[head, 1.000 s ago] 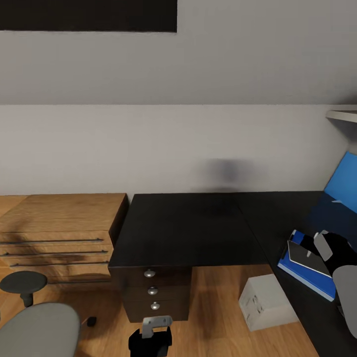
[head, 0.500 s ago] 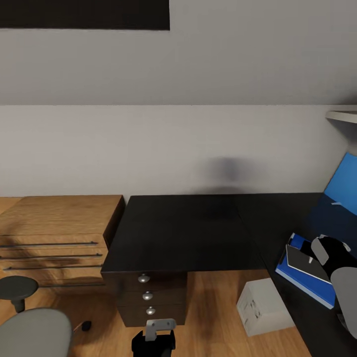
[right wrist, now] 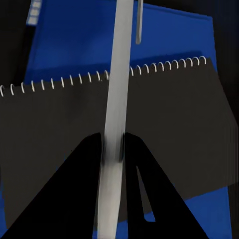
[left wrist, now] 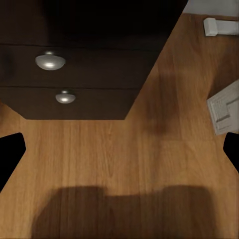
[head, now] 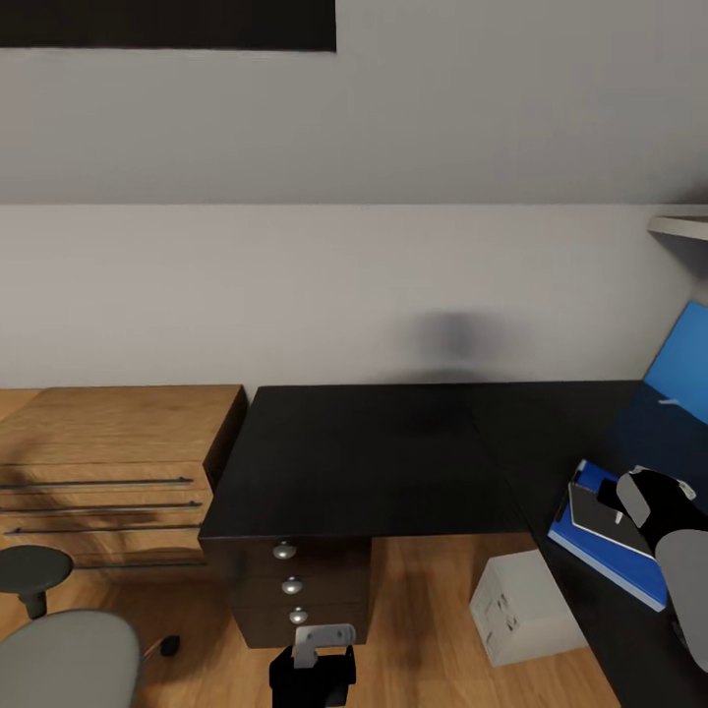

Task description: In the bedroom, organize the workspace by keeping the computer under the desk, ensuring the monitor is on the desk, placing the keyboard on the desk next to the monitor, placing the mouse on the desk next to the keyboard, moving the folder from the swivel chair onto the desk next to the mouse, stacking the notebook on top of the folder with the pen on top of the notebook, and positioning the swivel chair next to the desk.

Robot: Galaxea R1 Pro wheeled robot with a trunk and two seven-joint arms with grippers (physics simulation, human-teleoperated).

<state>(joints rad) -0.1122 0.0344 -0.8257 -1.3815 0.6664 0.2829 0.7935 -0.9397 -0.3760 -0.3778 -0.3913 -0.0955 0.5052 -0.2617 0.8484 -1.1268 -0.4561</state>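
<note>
Three items are stacked at lower right: folder point(head: 610, 560) on worktop point(head: 364, 457), notebook point(head: 602, 511) on it, pen point(right wrist: 115, 114) pinched in right hand point(right wrist: 113, 144) above. Left hand point(left wrist: 119, 149) is spread wide, empty. Computer point(head: 521, 602) sits under worktop; swivel chair point(head: 64, 661) is unplaced, lower left.

Your head camera looks forward and down from above the tabletop point(head: 374, 452), taking in the wall behind it, the drawer unit point(head: 295, 585) under its front edge and the floor point(head: 423, 610). Your left wrist camera sits low and close, facing the floor point(left wrist: 124, 159) just in front of that same drawer unit point(left wrist: 64, 84). Your right wrist camera hangs very near above the notebook point(right wrist: 59, 124) on the folder point(right wrist: 89, 40), which the head view shares, with notebook point(head: 595, 513) and folder point(head: 610, 560) at the tabletop's right end.
</note>
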